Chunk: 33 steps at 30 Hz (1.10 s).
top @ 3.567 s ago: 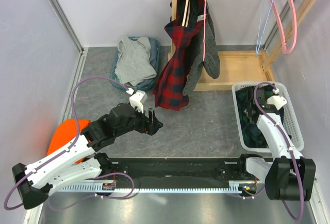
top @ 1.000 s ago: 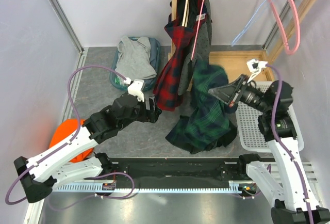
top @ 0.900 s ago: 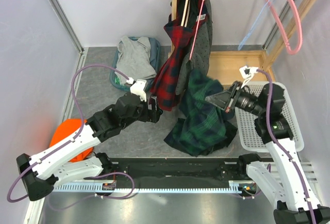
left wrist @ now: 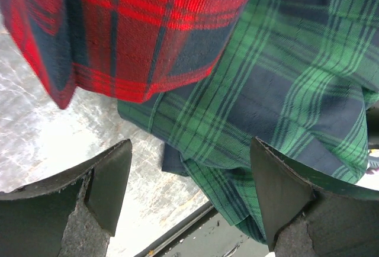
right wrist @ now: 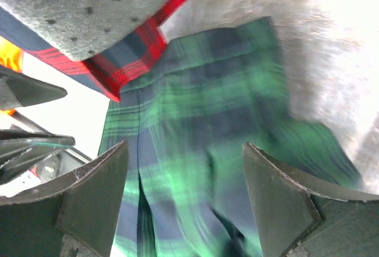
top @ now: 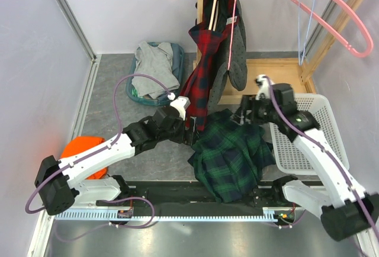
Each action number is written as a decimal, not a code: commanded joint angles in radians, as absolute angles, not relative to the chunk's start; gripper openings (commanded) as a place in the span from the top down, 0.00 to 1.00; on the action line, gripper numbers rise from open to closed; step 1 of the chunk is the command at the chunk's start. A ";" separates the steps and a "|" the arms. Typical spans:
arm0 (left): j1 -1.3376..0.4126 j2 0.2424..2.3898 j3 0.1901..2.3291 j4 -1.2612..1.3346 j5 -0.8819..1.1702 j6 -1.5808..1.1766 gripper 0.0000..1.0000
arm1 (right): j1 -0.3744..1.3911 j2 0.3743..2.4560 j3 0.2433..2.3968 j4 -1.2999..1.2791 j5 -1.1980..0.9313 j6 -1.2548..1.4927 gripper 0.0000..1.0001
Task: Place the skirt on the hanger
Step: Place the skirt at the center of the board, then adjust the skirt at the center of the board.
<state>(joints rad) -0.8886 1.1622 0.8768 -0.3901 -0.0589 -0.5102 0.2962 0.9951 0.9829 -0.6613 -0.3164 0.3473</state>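
Note:
The green plaid skirt (top: 231, 153) lies crumpled on the table near the front rail, held by neither gripper. My left gripper (top: 192, 131) stands open at its left edge, and the left wrist view has the skirt (left wrist: 284, 91) ahead of the open left gripper (left wrist: 190, 153). My right gripper (top: 246, 113) is open just above the skirt's far edge. Seen from the right wrist, the skirt (right wrist: 207, 150) is blurred below the open right gripper (right wrist: 185, 150). A pink hanger (top: 321, 18) hangs bare on the rack at the top right.
A red plaid garment (top: 201, 61) and a grey dotted one (top: 237, 55) hang from the wooden rack (top: 266, 73), close to both grippers. A white basket (top: 284, 150) stands on the right. A blue basin of grey clothes (top: 154, 70) sits at the back left, an orange object (top: 80, 150) front left.
My right gripper has opened and let go of the skirt, which dropped onto the table. The right arm moved up and left. The left arm reached right to the skirt's edge.

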 commanded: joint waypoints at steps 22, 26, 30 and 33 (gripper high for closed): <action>-0.890 1.123 0.844 -0.388 -0.115 -0.557 0.13 | 0.680 1.574 1.092 -0.425 0.154 0.271 0.38; -0.885 1.127 0.854 -0.388 -0.120 -0.549 0.12 | 0.687 1.445 1.019 -0.433 0.065 0.278 0.91; -0.882 1.144 0.868 -0.390 -0.121 -0.552 0.12 | 0.687 1.216 0.933 -0.457 -0.050 0.270 1.00; -0.877 1.152 0.876 -0.380 -0.126 -0.563 0.12 | 0.687 1.031 0.879 -0.465 -0.161 0.244 1.00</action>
<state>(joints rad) -0.8852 1.1458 0.8440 -0.3954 -0.1028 -0.5285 0.6815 1.2472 0.9298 -0.4557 0.0017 0.2707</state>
